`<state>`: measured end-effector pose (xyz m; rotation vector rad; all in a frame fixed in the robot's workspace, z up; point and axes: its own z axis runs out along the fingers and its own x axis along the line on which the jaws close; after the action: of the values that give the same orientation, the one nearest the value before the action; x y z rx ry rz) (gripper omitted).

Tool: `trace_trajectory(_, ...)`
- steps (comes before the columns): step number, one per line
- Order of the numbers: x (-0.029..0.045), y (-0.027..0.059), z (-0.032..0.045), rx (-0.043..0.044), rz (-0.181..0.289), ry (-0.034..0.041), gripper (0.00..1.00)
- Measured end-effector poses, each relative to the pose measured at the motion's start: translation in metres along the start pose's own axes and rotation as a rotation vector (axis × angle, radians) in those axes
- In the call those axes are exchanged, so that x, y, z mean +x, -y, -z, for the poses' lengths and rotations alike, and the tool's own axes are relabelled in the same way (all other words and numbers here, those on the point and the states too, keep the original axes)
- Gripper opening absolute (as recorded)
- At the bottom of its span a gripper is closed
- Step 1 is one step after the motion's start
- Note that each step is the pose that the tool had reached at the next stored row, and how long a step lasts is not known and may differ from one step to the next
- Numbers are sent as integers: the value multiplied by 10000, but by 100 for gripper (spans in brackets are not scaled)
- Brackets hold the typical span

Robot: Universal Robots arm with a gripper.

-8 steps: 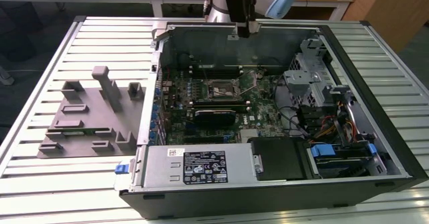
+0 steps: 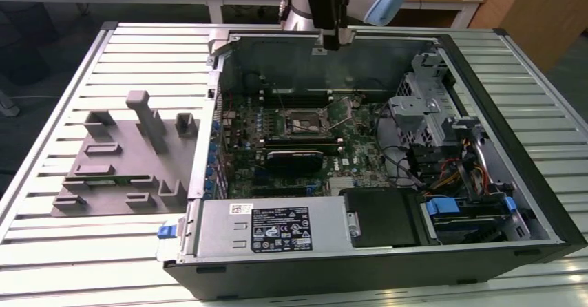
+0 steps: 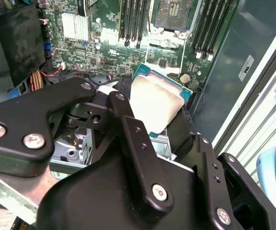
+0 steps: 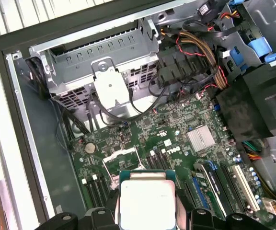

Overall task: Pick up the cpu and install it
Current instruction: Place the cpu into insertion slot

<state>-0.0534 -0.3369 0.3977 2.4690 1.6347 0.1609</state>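
Observation:
My gripper (image 2: 331,42) hangs above the back wall of the open computer case (image 2: 514,142), shut on the cpu. In the first wrist view the cpu (image 4: 147,203) is a silvery square with a thin green rim, held between the black fingers (image 4: 102,219). In the second wrist view its green edge (image 3: 163,79) sticks out past a pale pad (image 3: 155,103). The cpu is in the air, well above the motherboard (image 2: 275,131). The dark metal-framed socket (image 2: 305,122) lies below it on the board, with its frame (image 4: 120,162) standing open.
Memory slots (image 4: 202,184) flank the socket. Cable bundles (image 4: 190,57), a drive cage (image 4: 99,62) and a blue-latched bay (image 2: 459,207) crowd one side of the case. A power supply (image 2: 275,228) sits at the front. A grey fixture plate (image 2: 124,162) lies on the exterior view's left.

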Motion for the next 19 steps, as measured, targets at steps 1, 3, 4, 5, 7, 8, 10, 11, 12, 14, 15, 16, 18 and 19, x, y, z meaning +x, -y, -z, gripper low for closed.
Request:
trace_trajectory(1,0,0,0,3,1,2,55)
trace_trajectory(3,0,0,-2,3,1,2,55)
trace_trajectory(4,1,1,-6,3,1,1,55)
trace_trajectory(5,1,2,-10,4,1,2,55)
trace_trajectory(7,0,6,-27,12,1,5,55)
trace_trajectory(8,1,7,-36,21,3,9,55)
trace_trajectory(10,0,11,-52,42,5,18,55)
trace_trajectory(11,1,12,-60,51,5,22,55)
trace_trajectory(12,1,14,-67,60,6,25,55)
trace_trajectory(14,1,17,-82,83,9,35,55)
trace_trajectory(15,1,18,-90,101,11,42,55)
trace_trajectory(16,1,20,-98,122,16,50,55)
trace_trajectory(18,1,24,-115,168,30,66,55)
trace_trajectory(19,1,26,-124,193,44,74,55)
